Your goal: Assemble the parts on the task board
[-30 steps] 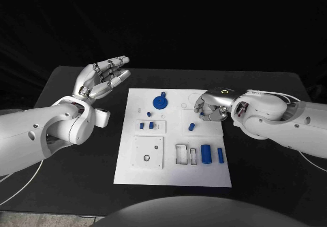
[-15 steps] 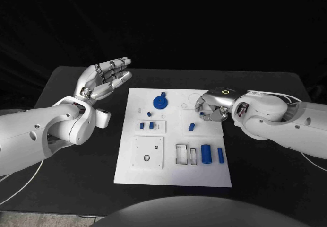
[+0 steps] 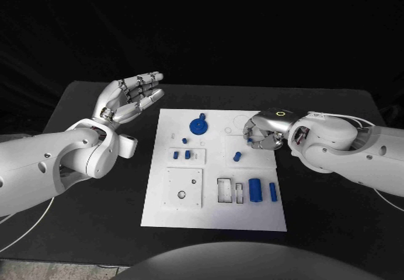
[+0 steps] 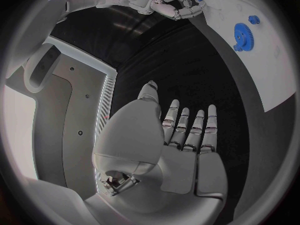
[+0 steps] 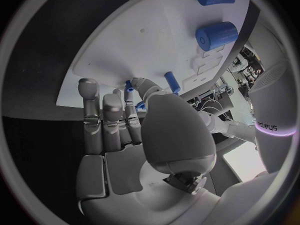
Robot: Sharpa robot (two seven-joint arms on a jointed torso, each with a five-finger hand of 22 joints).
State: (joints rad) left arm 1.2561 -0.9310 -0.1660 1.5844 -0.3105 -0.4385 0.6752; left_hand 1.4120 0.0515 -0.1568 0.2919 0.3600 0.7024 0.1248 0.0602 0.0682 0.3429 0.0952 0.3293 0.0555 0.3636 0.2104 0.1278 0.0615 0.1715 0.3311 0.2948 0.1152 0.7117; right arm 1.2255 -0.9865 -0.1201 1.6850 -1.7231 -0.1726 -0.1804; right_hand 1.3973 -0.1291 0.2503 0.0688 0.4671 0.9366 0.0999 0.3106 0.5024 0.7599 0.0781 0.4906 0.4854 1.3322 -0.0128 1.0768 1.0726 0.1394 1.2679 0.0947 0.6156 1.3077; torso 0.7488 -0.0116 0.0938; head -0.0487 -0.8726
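A: Lighting? Dim room, black backdrop; the white task board (image 3: 215,169) glows brightest, arms evenly lit, shadows soft.

B: Wrist views: heavy fisheye bending, dark vignette rims, faint purple fringe; near surfaces slightly soft.

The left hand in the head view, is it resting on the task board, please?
No, the left hand is raised with fingers spread over the black table, off to the side of the task board.

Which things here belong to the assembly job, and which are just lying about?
Job:
task board
blue gear
blue cylinder
small blue part
right hand, its fingers over the board

Not in use now:
left hand, raised off the board
black table
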